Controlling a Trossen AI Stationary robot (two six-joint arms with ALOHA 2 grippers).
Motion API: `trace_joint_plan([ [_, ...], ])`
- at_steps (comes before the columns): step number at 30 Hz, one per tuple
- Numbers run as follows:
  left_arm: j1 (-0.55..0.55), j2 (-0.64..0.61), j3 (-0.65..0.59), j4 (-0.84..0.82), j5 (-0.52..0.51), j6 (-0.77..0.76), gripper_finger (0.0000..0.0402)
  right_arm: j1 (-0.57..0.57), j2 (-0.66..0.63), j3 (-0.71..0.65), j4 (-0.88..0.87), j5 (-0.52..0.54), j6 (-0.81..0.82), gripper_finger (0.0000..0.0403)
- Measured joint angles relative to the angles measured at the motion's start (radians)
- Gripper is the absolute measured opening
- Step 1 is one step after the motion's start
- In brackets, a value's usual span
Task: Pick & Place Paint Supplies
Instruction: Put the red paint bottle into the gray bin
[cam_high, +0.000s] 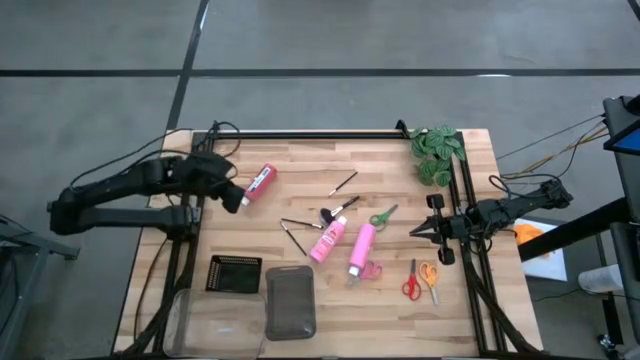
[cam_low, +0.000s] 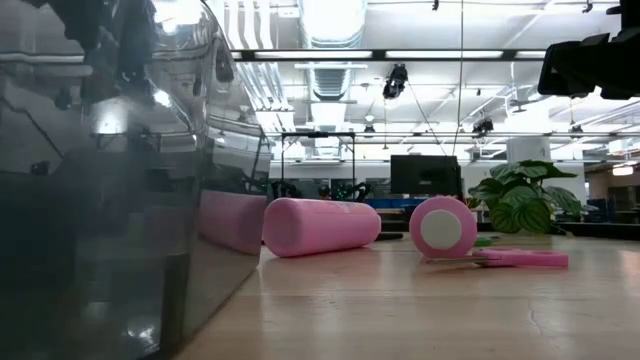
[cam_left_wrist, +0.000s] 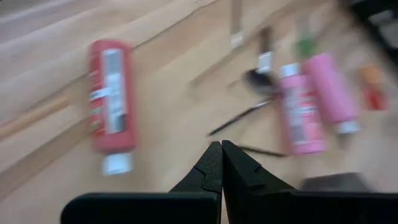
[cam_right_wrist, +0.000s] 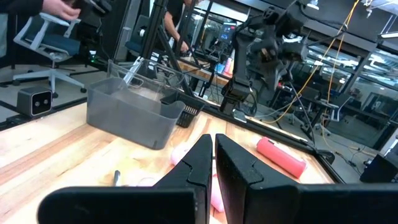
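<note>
A red paint bottle (cam_high: 260, 183) lies on its side on the wooden table, left of centre. Two pink bottles (cam_high: 328, 240) (cam_high: 361, 250) lie side by side in the middle. Thin dark brushes (cam_high: 300, 222) and a fluffy black-tipped brush (cam_high: 340, 210) lie above them. Green scissors (cam_high: 383, 215), pink scissors (cam_high: 368, 270), red scissors (cam_high: 411, 285) and orange scissors (cam_high: 429, 278) lie to the right. My left gripper (cam_high: 240, 197) hovers shut just left of the red bottle (cam_left_wrist: 111, 99), slanting down. My right gripper (cam_high: 418, 232) waits shut at the right edge.
A black mesh tray (cam_high: 234, 274) and clear trays (cam_high: 290, 303) stand at the near edge, left of centre. A green leafy plant (cam_high: 437, 152) sits at the far right corner. In the low view the clear tray's wall (cam_low: 120, 180) fills the left side.
</note>
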Motion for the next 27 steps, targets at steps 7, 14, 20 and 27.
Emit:
trace_joint_plan([
  [7,0.001,0.142,0.014,-0.027,-0.041,0.004,0.0,0.0,0.0,0.0,0.0,0.0,0.0,0.0015],
  [14,0.001,0.164,-0.053,0.015,-0.068,-0.089,0.0,0.0,0.0,0.0,0.0,0.0,0.0,0.0015],
  [20,-0.002,0.118,-0.087,0.024,-0.059,-0.174,0.0,0.0,0.0,0.0,0.001,0.0,0.0,0.0015],
  [27,-0.002,0.084,-0.089,-0.004,-0.021,-0.199,0.0048,0.0,0.0,0.0,0.001,0.0,0.0,0.0015],
])
